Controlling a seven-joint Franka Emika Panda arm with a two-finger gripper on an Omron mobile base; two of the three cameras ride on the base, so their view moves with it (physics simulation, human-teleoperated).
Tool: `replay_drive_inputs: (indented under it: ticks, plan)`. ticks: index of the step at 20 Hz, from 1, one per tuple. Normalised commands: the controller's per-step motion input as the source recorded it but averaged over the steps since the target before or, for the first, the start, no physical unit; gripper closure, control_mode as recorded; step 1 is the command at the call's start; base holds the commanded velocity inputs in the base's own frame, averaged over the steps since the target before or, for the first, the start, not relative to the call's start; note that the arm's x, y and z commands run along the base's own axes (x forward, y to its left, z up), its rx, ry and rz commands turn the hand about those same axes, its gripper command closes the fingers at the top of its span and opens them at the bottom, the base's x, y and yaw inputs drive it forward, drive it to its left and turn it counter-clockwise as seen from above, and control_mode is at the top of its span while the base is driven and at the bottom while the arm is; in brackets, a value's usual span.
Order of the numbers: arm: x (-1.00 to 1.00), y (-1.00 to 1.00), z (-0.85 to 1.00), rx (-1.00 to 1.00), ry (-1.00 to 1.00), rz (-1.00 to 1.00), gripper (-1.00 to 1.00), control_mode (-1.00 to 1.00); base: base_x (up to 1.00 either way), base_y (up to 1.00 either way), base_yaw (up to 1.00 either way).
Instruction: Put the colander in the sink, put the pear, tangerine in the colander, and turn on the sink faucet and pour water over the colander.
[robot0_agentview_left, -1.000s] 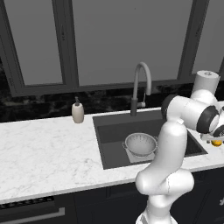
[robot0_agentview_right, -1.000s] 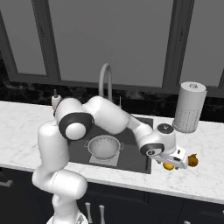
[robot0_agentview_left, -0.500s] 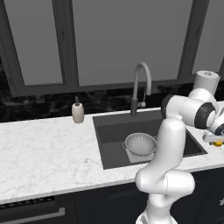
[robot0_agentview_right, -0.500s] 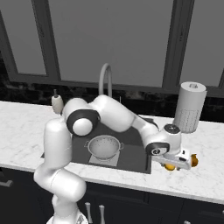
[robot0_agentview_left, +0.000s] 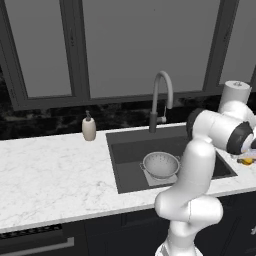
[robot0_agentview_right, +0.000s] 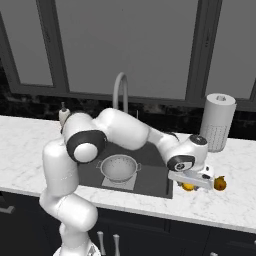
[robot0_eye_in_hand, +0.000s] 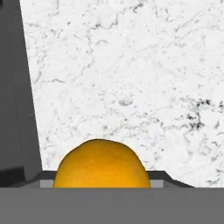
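Left base view: silver perforated metal colander (robot0_agentview_left: 160, 164) sits in the dark grey rectangular sink (robot0_agentview_left: 131, 150). Right base view: end effector (robot0_agentview_right: 190, 184) over the small round orange tangerine (robot0_agentview_right: 188, 186) on the white marble bench (robot0_agentview_right: 235, 202); finger gap unclear. Hand view: tangerine (robot0_eye_in_hand: 101, 164) centred low; an off-centre squeeze could roll it away.

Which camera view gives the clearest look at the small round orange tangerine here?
The hand view: the tangerine sits large and close at the bottom, on white marble. In the right base view it is a small orange patch under the gripper. In the left base view only a sliver peeks past the arm.
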Motion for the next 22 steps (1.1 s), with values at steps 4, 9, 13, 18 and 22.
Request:
replay_drive_inputs:
  ticks: [4, 9, 13, 18, 22]
  plan:
    - [-0.14, 1.0, 0.79, 0.19, 0.0, 0.08, 1.0, -1.0, 0.0, 0.0, 0.0]
    - [-0.03, 1.0, 0.68, 0.2, -0.01, 0.06, 1.0, -1.0, 0.0, 0.0, 0.0]
    - [0.0, 1.0, 0.24, 0.18, -0.03, 0.04, 1.0, -1.0, 0.0, 0.0, 0.0]
    - [0.13, 0.8, -0.1, 0.16, -0.05, 0.01, 1.0, -1.0, 0.0, 0.0, 0.0]
    - [0.36, 0.57, -0.33, 0.12, -0.04, 0.0, 1.0, -1.0, 0.0, 0.0, 0.0]
